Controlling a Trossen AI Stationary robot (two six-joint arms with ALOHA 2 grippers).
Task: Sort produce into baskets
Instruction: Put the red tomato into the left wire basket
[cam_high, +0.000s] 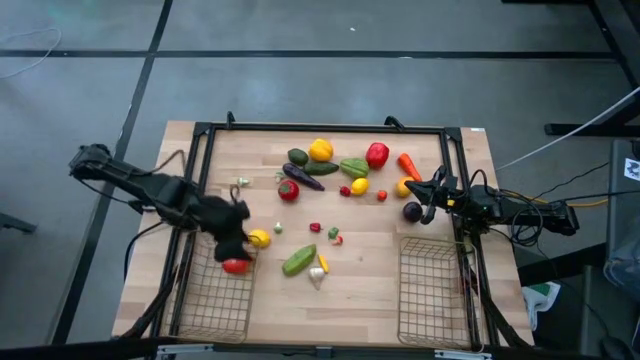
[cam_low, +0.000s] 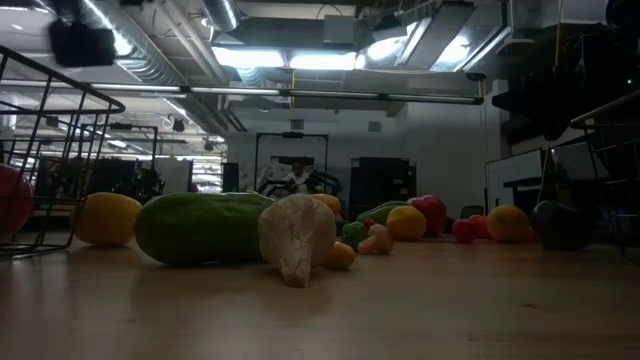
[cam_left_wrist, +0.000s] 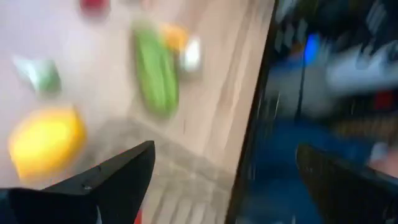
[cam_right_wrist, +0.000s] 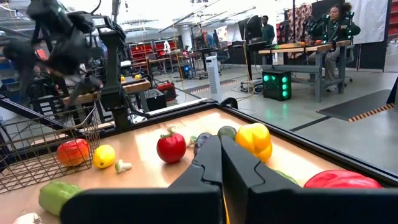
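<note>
One red tomato (cam_high: 235, 265) in the left basket (cam_high: 212, 322) beneath the wide-open left tool (cam_high: 236, 247), right tool (cam_high: 430, 190) closed, empty

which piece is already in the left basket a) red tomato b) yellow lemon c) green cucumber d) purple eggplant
a: in the high view a red tomato lies inside the left basket at its top edge, just below the open left gripper, while the yellow lemon sits on the table outside the basket.
</note>
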